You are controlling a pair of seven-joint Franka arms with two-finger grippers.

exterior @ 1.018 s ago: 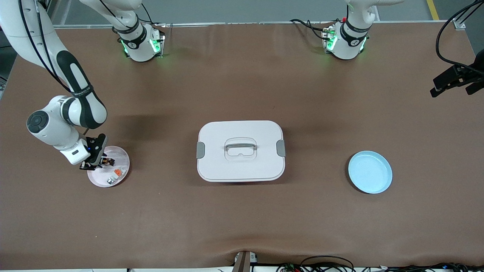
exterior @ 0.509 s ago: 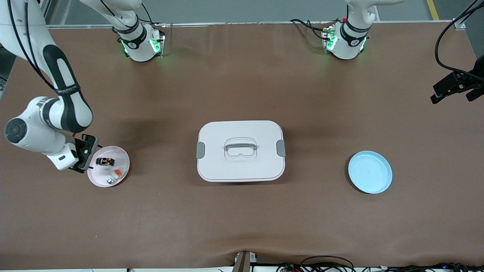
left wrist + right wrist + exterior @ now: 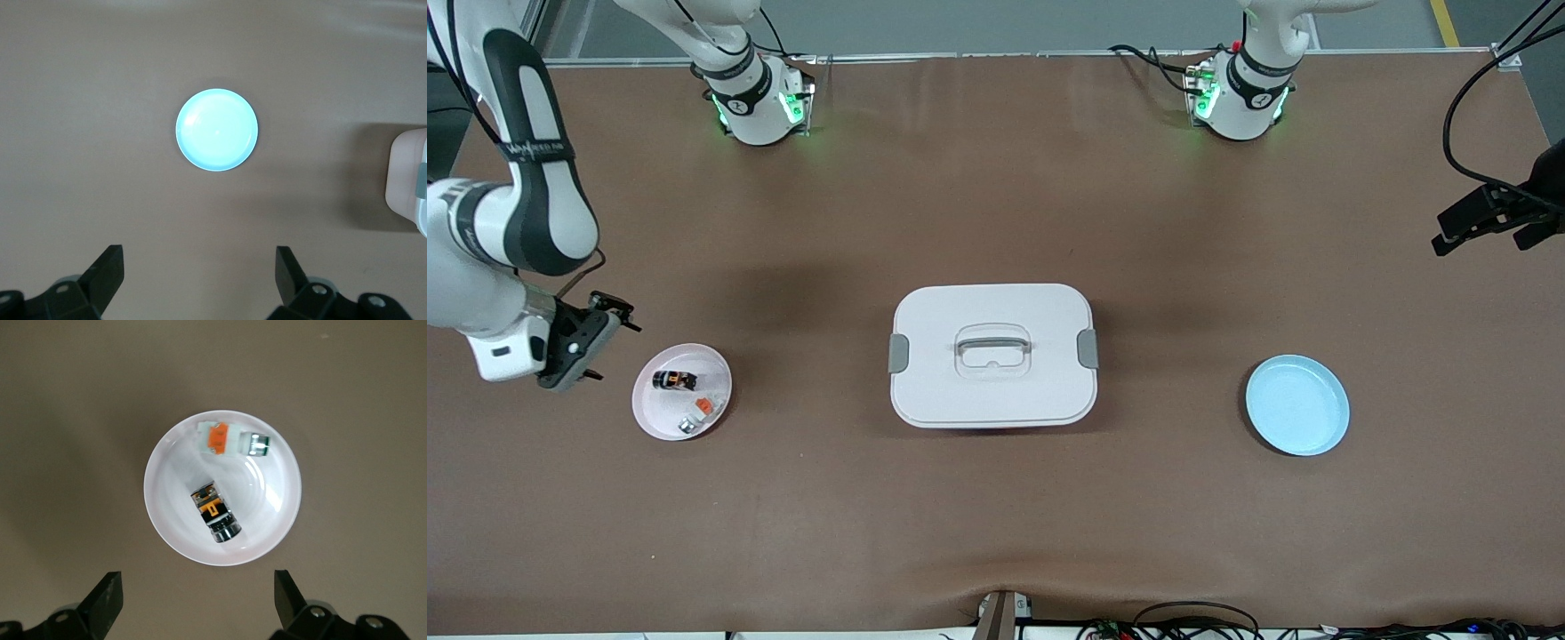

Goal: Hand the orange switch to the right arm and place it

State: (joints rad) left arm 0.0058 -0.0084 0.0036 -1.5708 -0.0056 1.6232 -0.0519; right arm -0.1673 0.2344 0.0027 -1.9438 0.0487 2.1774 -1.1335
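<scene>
Two plates, one box, two small parts on the brown surface (image 3: 996, 533).
The orange switch (image 3: 674, 380) is lying flat in the pink plate (image 3: 649, 413) near the right arm's edge, long axis running along the surface's length. The right gripper (image 3: 587, 342) is hanging open beside it; the left gripper (image 3: 200, 280) is open above the blue plate (image 3: 1296, 404).

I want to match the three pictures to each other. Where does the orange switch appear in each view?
Front view: the orange switch lies in the pink plate at the right arm's end of the table.
Left wrist view: not in it.
Right wrist view: the switch lies near the top of the plate.
Shared landmark: the pink plate, in the front and right wrist views.
</scene>
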